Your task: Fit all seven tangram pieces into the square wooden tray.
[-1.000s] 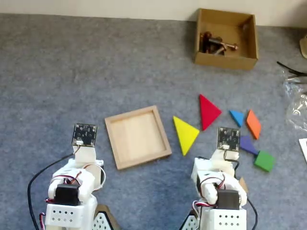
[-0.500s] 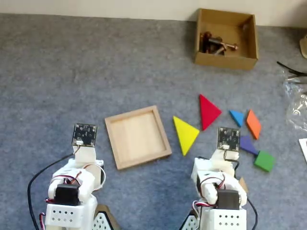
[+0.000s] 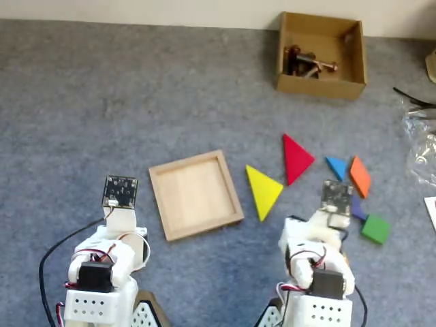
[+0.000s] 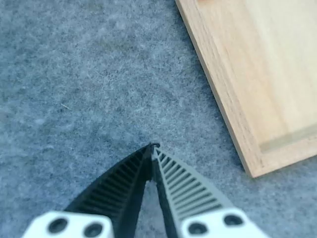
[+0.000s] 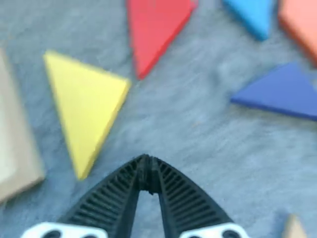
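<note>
The square wooden tray (image 3: 196, 195) lies bare on the grey carpet, its corner close to my shut left gripper (image 4: 152, 148). To its right lie the yellow triangle (image 3: 262, 190), red triangle (image 3: 296, 157), small blue triangle (image 3: 336, 166), orange parallelogram (image 3: 360, 176), purple triangle (image 3: 356, 208) and green square (image 3: 375, 229). My right gripper (image 5: 144, 163) is shut over bare carpet between the yellow triangle (image 5: 86, 104) and the purple triangle (image 5: 285, 91); the red triangle (image 5: 154, 27) lies beyond it. A tan piece (image 5: 294, 229) shows at that view's edge.
A cardboard box (image 3: 320, 54) holding metal bits stands at the back right. Clear plastic wrapping (image 3: 422, 146) and a cable lie at the right edge. Open carpet stretches across the left and back.
My right arm has swung to the right, toward the purple triangle and green square. The left arm and all pieces stay put.
</note>
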You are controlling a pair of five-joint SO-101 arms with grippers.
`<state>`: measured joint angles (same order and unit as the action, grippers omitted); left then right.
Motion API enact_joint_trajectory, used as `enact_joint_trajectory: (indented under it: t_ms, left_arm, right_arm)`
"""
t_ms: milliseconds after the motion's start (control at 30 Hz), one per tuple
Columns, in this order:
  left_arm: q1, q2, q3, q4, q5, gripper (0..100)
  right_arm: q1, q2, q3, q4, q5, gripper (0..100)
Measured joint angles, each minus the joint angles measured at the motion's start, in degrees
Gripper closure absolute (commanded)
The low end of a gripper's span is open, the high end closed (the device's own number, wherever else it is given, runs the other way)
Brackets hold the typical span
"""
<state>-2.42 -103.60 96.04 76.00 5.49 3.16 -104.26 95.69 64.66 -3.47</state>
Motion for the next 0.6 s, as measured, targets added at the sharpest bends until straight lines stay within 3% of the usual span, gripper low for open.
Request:
enact_joint_trajectory:
  t_ms: [167, 433, 600]
  left_arm:
    - [0.00, 0.00, 0.00, 0.00, 0.00, 99]
    - [0.00, 0.00, 0.00, 0.00, 0.00, 99]
    - [0.00, 0.00, 0.00, 0.00, 0.00, 99]
  right_arm:
    - [6.42, 0.00, 0.00, -3.78, 1.67, 99.5]
    - [10.90, 0.00, 0.00, -4.75, 29.71, 99.5]
    - [11.16, 0.00, 0.00, -4.75, 32.44, 99.5]
